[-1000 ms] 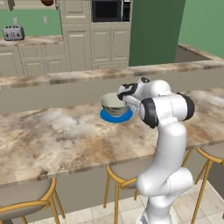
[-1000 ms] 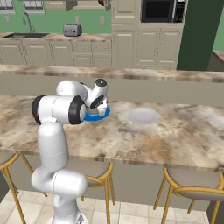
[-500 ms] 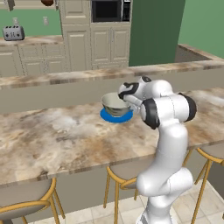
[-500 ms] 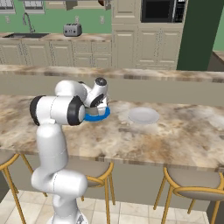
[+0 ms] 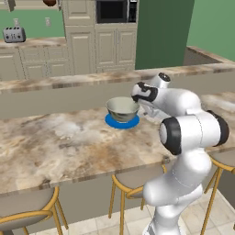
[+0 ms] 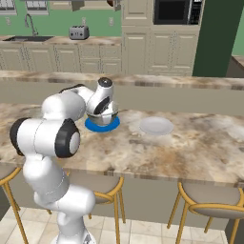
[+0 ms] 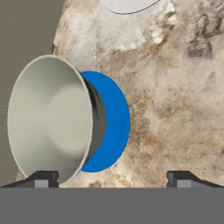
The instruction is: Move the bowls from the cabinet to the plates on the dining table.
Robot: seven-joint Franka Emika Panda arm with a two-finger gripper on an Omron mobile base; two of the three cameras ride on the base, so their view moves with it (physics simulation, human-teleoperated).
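The grey-white bowl [image 5: 122,108] sits upright on the bright blue plate [image 5: 121,122] on the dining table [image 5: 69,142]. My gripper [image 5: 139,103] hangs at the bowl's right rim with its jaws wide open and holds nothing. In the hand view the bowl [image 7: 50,118] and the blue plate [image 7: 111,122] lie to the left, and one fingertip [image 7: 43,178] stands by the bowl's rim. The pale whitish plate [image 6: 156,126] lies bare to the right of the blue one. A reddish-brown bowl [image 5: 49,2] shows at the top edge, up in the cabinet.
A raised ledge [image 5: 69,85] runs along the table's far side just behind the bowl. Yellow-framed stools [image 6: 209,202] stand under the near edge. A toaster [image 5: 13,34] and a microwave [image 5: 114,10] are at the far wall.
The jaws have gone from shut on the bowl's rim to wide open. The bowl stays put on the blue plate, and the arm has drawn back.
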